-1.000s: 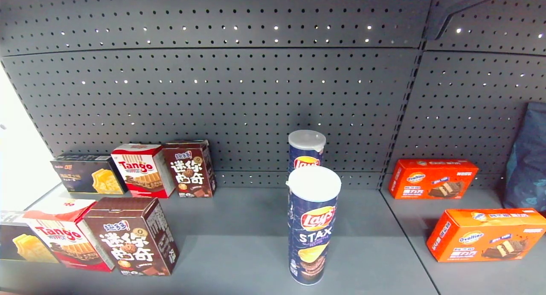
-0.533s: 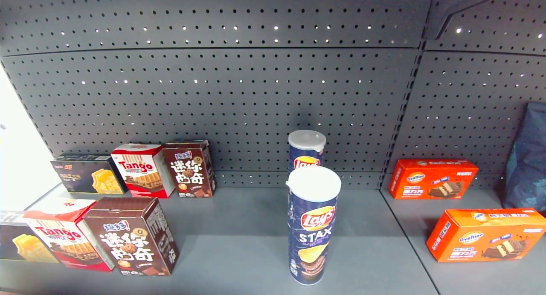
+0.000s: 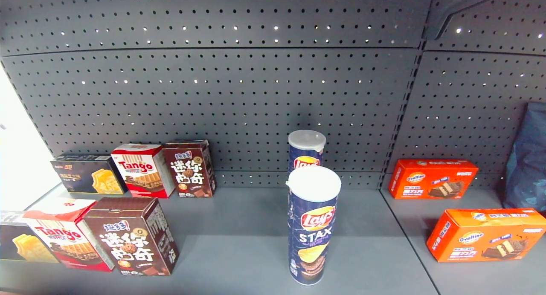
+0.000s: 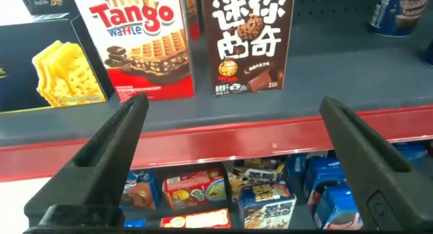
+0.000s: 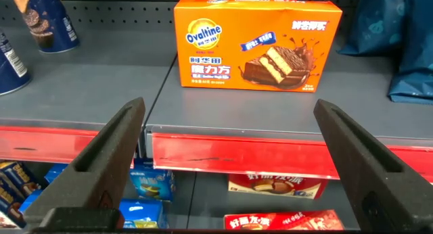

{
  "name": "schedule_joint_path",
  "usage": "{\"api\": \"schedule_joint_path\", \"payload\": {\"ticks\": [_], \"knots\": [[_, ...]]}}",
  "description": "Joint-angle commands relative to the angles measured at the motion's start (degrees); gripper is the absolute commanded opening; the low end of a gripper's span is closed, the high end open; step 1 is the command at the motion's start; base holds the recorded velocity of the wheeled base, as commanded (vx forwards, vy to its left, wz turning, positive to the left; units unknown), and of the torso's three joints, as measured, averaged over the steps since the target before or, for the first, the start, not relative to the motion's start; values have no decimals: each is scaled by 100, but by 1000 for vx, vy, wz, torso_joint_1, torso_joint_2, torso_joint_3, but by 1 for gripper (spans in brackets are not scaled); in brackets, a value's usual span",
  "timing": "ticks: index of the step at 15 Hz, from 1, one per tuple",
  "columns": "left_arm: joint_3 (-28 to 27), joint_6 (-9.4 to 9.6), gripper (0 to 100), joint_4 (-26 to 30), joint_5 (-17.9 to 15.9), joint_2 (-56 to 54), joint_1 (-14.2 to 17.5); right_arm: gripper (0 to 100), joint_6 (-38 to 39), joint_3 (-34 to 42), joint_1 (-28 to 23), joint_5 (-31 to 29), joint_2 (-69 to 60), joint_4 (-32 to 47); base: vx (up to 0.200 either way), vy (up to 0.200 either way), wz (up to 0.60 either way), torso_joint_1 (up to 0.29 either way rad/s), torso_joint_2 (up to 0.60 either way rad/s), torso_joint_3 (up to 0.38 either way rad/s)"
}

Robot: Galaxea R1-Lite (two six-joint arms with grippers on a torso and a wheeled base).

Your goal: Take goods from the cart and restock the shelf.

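On the grey shelf (image 3: 239, 235) two blue chip cans stand in a row, one in front (image 3: 313, 224) and one behind (image 3: 306, 150). Wafer and cookie boxes stand at the left, with a red wafer box (image 3: 143, 169) and a brown cookie box (image 3: 190, 167) at the back and a brown cookie box (image 3: 132, 237) in front. Two orange cake boxes (image 3: 433, 178) (image 3: 486, 234) sit at the right. My left gripper (image 4: 233, 159) is open, held in front of the shelf's front edge facing the wafer box (image 4: 145, 41) and cookie box (image 4: 247, 41). My right gripper (image 5: 233, 159) is open, facing the orange cake box (image 5: 257, 44).
A red price strip (image 4: 223, 143) (image 5: 237, 153) runs along the shelf's front edge. A lower shelf holds several packs (image 4: 260, 193) (image 5: 270, 186). A blue bag (image 3: 527, 158) leans at the far right. A pegboard back wall (image 3: 239, 94) closes the shelf. Bare shelf lies between boxes and cans.
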Motion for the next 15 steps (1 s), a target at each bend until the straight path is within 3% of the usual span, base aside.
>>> {"api": "schedule_joint_path", "payload": {"ticks": [1,15], "knots": [[-4,-3,100,-2,3,-10,1,100,-1,0,4,2,2,0,0,0,0,0,0,0],[-4,-29,100,-2,82,-10,1,100,-1,0,4,2,2,9,-29,0,0,0,1,0]]}}
